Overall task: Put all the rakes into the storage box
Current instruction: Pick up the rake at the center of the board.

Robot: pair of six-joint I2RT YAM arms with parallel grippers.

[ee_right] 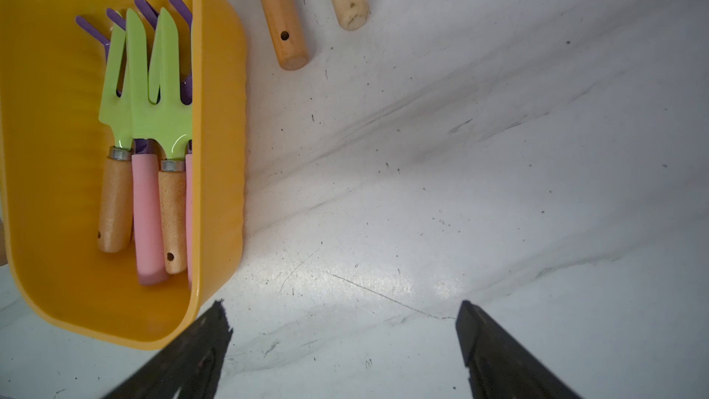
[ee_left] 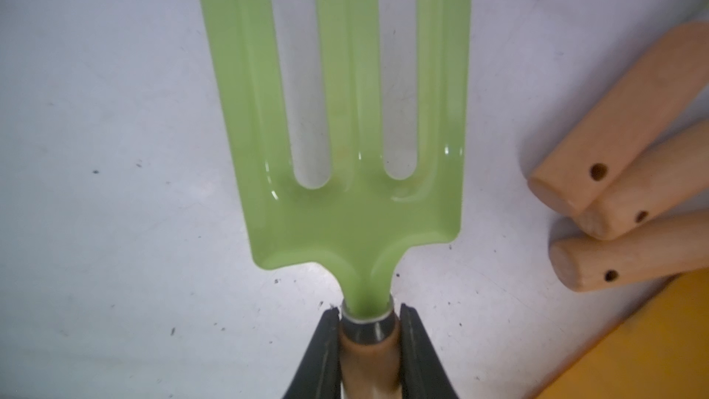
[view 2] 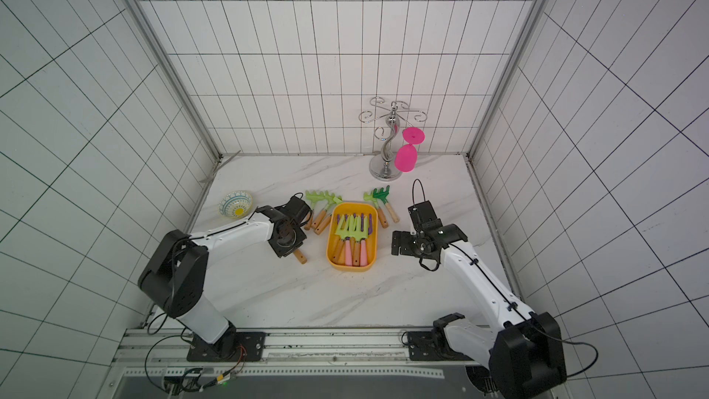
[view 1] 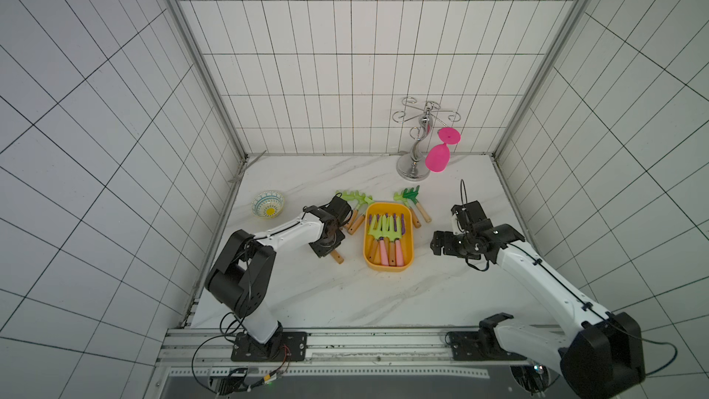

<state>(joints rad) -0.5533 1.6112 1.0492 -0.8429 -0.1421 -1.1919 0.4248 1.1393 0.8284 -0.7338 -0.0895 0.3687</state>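
Nearest me, an aluminium rail (view 1: 383, 343) carries both arm bases, and a wide stretch of white marble tabletop (view 1: 345, 293) lies open between it and the work. Past that, the left gripper (ee_left: 368, 312) is clamped on the rake (ee_left: 345, 147). Its jaws pinch the wooden handle just below the metal ferrule, and the pale green three-tined head points out over the marble, with the tine tips cut off at the wrist view's edge. In both top views the left wrist hides that head and only the handle's butt pokes out, just left of the storage box (view 1: 387, 267). I cannot tell whether the rake rests on the marble or hangs above it. The yellow-orange box holds rakes with green and purple heads and wooden and pink handles, overlapped so the count is hard to make out. On its other side the right gripper (ee_right: 341, 312) hovers over bare marble with its jaws wide apart and nothing between them, one finger close to the box's rounded corner. Farther back, three loose rakes (view 1: 356, 198) lie by the box's far left end with their handles bunched together, and two more rakes (view 1: 410, 195) lie at its far right. A patterned bowl (view 1: 268, 204) sits by the left wall. At the back wall stands a chrome stemware stand (view 1: 410, 170) with a pink goblet (view 1: 437, 159) hanging upside down.
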